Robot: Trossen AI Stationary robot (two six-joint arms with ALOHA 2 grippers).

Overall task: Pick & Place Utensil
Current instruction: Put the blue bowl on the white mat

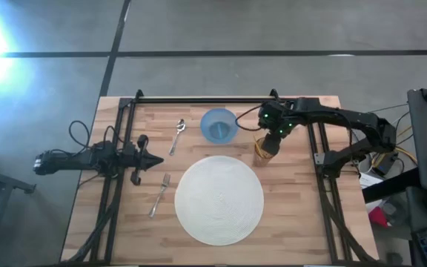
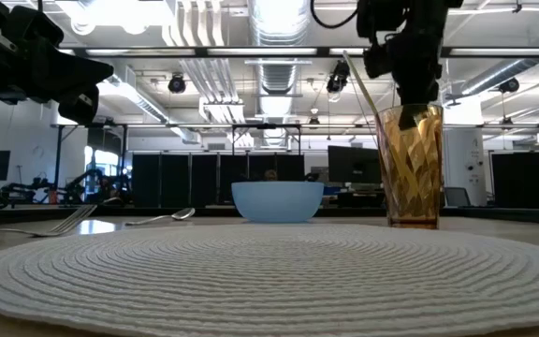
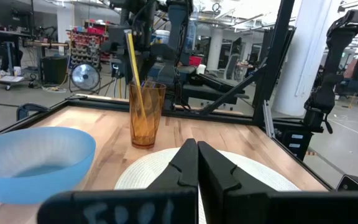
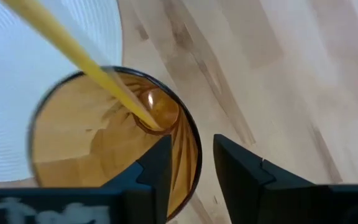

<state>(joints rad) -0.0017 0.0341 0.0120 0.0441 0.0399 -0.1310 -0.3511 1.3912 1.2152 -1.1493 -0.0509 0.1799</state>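
Straw (image 3: 135, 74) leans in amber glass (image 3: 146, 115) (apparently free of right gripper (image 4: 191, 171)).

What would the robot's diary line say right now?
right end effector: open above amber glass | yellow straw: in glass, leaning | left end effector: shut, waiting

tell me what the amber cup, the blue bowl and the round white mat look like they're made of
Amber cup: see-through faceted walls with glossy highlights, so glass or clear plastic; the look leaves that open. A yellow straw leans inside it.
Blue bowl: opaque with a smooth, matte look, probably plastic.
Round white mat: concentric ribbed rings, like coiled woven cord or fibre.
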